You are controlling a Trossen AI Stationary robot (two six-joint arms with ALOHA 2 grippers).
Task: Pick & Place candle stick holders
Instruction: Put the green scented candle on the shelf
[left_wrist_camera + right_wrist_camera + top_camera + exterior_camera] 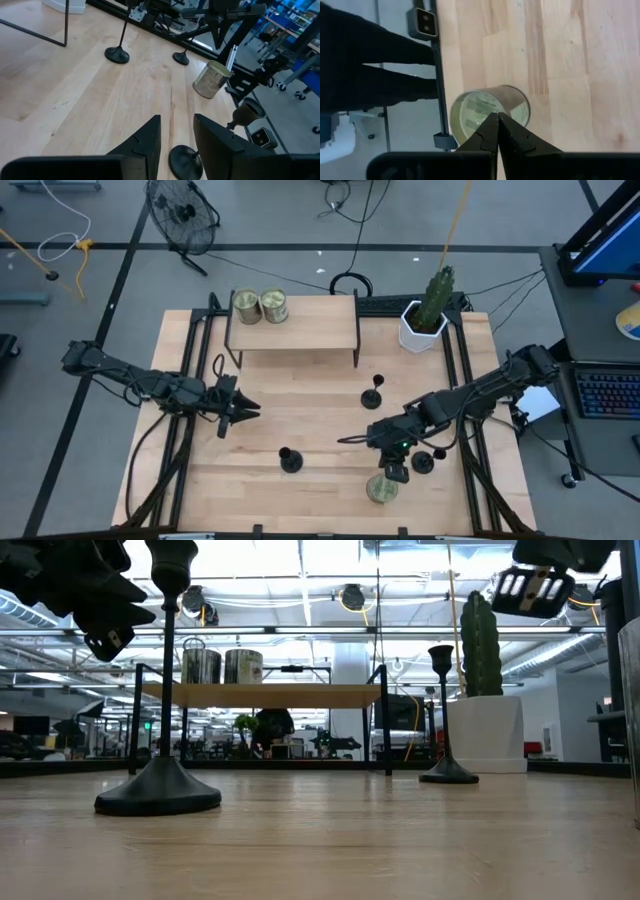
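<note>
Three black candle stick holders stand upright on their round bases on the wooden table: one near the front middle (290,460), one at the centre right (372,395), and one by the right arm (422,462). My left gripper (240,412) is open and empty, above the table to the left of the front holder. That holder's base (186,162) shows just beyond its fingertips (177,135). My right gripper (497,120) is shut and empty, pointing down above a greenish-gold tin (490,112) near the table's front edge (382,490).
A low wooden shelf (295,330) at the back carries two tins (260,305). A white pot with a cactus (425,315) stands at the back right. Bare table lies between the shelf and the front holder.
</note>
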